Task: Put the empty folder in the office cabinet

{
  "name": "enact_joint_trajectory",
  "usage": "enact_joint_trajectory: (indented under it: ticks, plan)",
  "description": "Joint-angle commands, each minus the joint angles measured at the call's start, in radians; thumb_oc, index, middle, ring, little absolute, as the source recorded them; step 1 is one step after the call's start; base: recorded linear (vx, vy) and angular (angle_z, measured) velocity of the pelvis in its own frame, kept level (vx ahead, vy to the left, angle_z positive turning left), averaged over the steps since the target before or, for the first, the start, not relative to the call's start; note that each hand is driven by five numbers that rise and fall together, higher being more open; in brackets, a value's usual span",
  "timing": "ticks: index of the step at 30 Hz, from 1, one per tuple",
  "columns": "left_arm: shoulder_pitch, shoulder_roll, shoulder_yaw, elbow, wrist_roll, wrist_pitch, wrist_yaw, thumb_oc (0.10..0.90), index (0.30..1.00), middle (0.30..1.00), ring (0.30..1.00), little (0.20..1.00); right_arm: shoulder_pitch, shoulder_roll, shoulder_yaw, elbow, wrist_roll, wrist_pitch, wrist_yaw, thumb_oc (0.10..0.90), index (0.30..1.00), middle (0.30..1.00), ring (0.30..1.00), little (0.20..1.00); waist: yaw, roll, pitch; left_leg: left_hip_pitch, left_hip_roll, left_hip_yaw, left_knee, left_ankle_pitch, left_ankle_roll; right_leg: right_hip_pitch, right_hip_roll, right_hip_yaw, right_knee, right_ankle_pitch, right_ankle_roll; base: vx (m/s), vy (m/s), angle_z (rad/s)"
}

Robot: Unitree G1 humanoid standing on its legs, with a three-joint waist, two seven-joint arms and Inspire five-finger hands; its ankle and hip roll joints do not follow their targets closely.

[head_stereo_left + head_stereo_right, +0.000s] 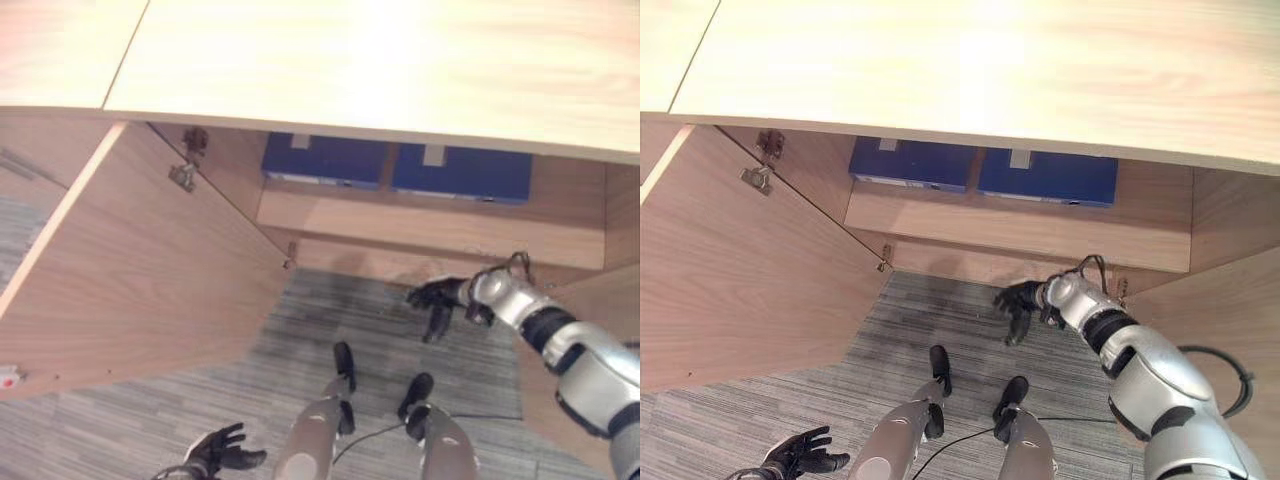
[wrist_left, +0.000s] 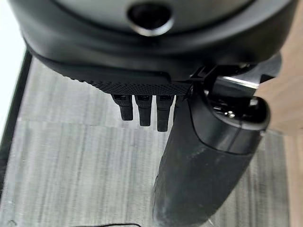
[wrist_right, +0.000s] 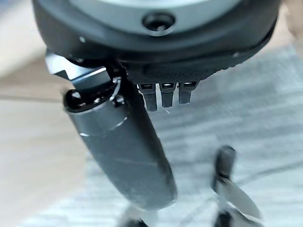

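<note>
Two blue folders [image 1: 325,160] [image 1: 462,172] lie side by side on the upper shelf [image 1: 420,225] inside the open office cabinet. My right hand [image 1: 437,298] hangs in front of the cabinet's lower edge, below the shelf, fingers relaxed and holding nothing. In the right wrist view its fingers [image 3: 163,97] and thumb [image 3: 123,151] are spread apart over carpet and wood. My left hand [image 1: 218,450] is low at the left, above the carpet, open and empty. Its straight fingers [image 2: 142,111] show over the grey floor.
The cabinet's left door [image 1: 140,270] swings wide open toward me, with hinges [image 1: 184,176] at its inner edge. The right door [image 1: 1230,320] stands open beside my right arm. The pale wooden cabinet top [image 1: 380,60] overhangs the shelf. Grey striped carpet [image 1: 300,340] lies below.
</note>
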Motion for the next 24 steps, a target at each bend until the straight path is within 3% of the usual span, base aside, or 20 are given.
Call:
enact_joint_trajectory:
  ticks: [1, 4, 5, 7, 8, 10, 11, 14, 17, 23, 24]
  plan:
    - [0.004, 0.069, 0.004, 0.072, 0.056, 0.016, -0.003, 0.800, 0.900, 0.900, 0.900, 0.900, -0.094, -0.003, -0.017, -0.001, -0.031, -0.033, -0.002, 0.800, 0.900, 0.900, 0.900, 0.900, -0.001, -0.074, 0.022, 0.092, -0.032, 0.063, 0.059, -0.169, -0.064, 0.062, -0.020, -0.096, -0.386, 0.302, 0.124, -0.04, 0.065, -0.02]
    - [-0.001, 0.052, 0.030, 0.113, 0.085, 0.025, 0.013, 0.800, 0.900, 0.900, 0.900, 0.900, -0.082, -0.017, -0.076, -0.070, 0.026, -0.056, -0.068, 0.800, 0.900, 0.900, 0.900, 0.900, -0.022, -0.099, -0.004, 0.115, -0.029, 0.078, 0.083, -0.189, -0.062, 0.079, -0.021, -0.088, -0.395, 0.311, 0.131, -0.01, 0.063, -0.02]
    - [-0.003, 0.034, 0.039, 0.134, 0.097, 0.026, 0.028, 0.800, 0.900, 0.900, 0.900, 0.900, -0.039, -0.015, -0.159, -0.105, 0.156, -0.062, -0.121, 0.800, 0.900, 0.900, 0.900, 0.900, -0.035, -0.109, -0.018, 0.129, -0.028, 0.088, 0.088, -0.196, -0.060, 0.088, -0.022, -0.085, -0.399, 0.318, 0.136, 0.01, 0.101, -0.06]
    - [0.008, 0.006, 0.056, 0.168, 0.122, 0.031, 0.032, 0.800, 0.900, 0.900, 0.900, 0.900, 0.053, -0.002, -0.265, -0.188, 0.296, -0.079, -0.151, 0.800, 0.900, 0.900, 0.900, 0.900, -0.055, -0.123, -0.050, 0.159, -0.033, 0.100, 0.087, -0.205, -0.054, 0.107, -0.026, -0.078, -0.405, 0.323, 0.145, 0.03, 0.148, -0.25]
    - [0.017, -0.020, 0.087, 0.198, 0.134, 0.036, 0.049, 0.800, 0.900, 0.900, 0.900, 0.900, 0.148, 0.003, -0.360, -0.249, 0.374, -0.104, -0.186, 0.800, 0.900, 0.900, 0.900, 0.900, -0.085, -0.133, -0.090, 0.198, -0.039, 0.112, 0.068, -0.206, -0.049, 0.131, -0.034, -0.082, -0.404, 0.328, 0.155, 0.03, 0.156, -0.33]
    - [0.020, -0.029, 0.103, 0.209, 0.138, 0.037, 0.057, 0.800, 0.900, 0.900, 0.900, 0.900, 0.211, -0.002, -0.399, -0.290, 0.375, -0.118, -0.206, 0.800, 0.900, 0.900, 0.900, 0.900, -0.098, -0.138, -0.107, 0.218, -0.045, 0.113, 0.050, -0.203, -0.045, 0.140, -0.040, -0.083, -0.398, 0.339, 0.162, 0.02, 0.129, -0.24]
    - [0.007, -0.045, 0.143, 0.217, 0.149, 0.036, 0.085, 0.800, 0.900, 0.900, 0.900, 0.900, 0.342, -0.014, -0.496, -0.352, 0.360, -0.136, -0.228, 0.800, 0.900, 0.900, 0.900, 0.900, -0.125, -0.136, -0.130, 0.261, -0.048, 0.116, 0.011, -0.193, -0.039, 0.161, -0.056, -0.108, -0.364, 0.344, 0.182, 0.03, 0.156, -0.32]
    - [-0.011, -0.097, 0.149, 0.225, 0.183, 0.033, 0.131, 0.800, 0.900, 0.900, 0.900, 0.900, 0.572, 0.037, -0.661, -0.380, 0.348, -0.178, -0.281, 0.800, 0.900, 0.900, 0.900, 0.900, -0.167, -0.112, -0.190, 0.342, -0.039, 0.148, -0.057, -0.183, -0.031, 0.256, -0.108, -0.152, -0.275, 0.291, 0.181, 0.03, 0.155, -0.32]
    - [-0.025, -0.131, 0.123, 0.229, 0.213, 0.030, 0.141, 0.800, 0.900, 0.900, 0.900, 0.900, 0.689, 0.083, -0.712, -0.365, 0.277, -0.180, -0.313, 0.800, 0.900, 0.900, 0.900, 0.900, -0.190, -0.110, -0.236, 0.374, -0.038, 0.177, -0.061, -0.206, -0.024, 0.312, -0.133, -0.147, -0.239, 0.284, 0.185, 0.04, 0.055, -0.69]
    - [-0.062, -0.177, 0.034, 0.208, 0.253, 0.019, 0.143, 0.800, 0.900, 0.900, 0.900, 0.900, 0.828, 0.155, -0.752, -0.361, 0.256, -0.181, -0.334, 0.800, 0.900, 0.900, 0.900, 0.900, -0.238, -0.121, -0.298, 0.408, -0.048, 0.233, -0.061, -0.233, -0.016, 0.347, -0.127, -0.107, -0.260, 0.283, 0.190, 0.05, -0.028, -0.70]
    - [-0.083, -0.199, -0.008, 0.200, 0.275, 0.020, 0.143, 0.800, 0.900, 0.900, 0.900, 0.900, 0.883, 0.190, -0.778, -0.355, 0.267, -0.181, -0.353, 0.800, 0.900, 0.900, 0.900, 0.900, -0.281, -0.125, -0.315, 0.424, -0.031, 0.267, -0.061, -0.230, -0.023, 0.333, -0.095, -0.081, -0.278, 0.254, 0.172, 0.05, -0.130, -0.85]
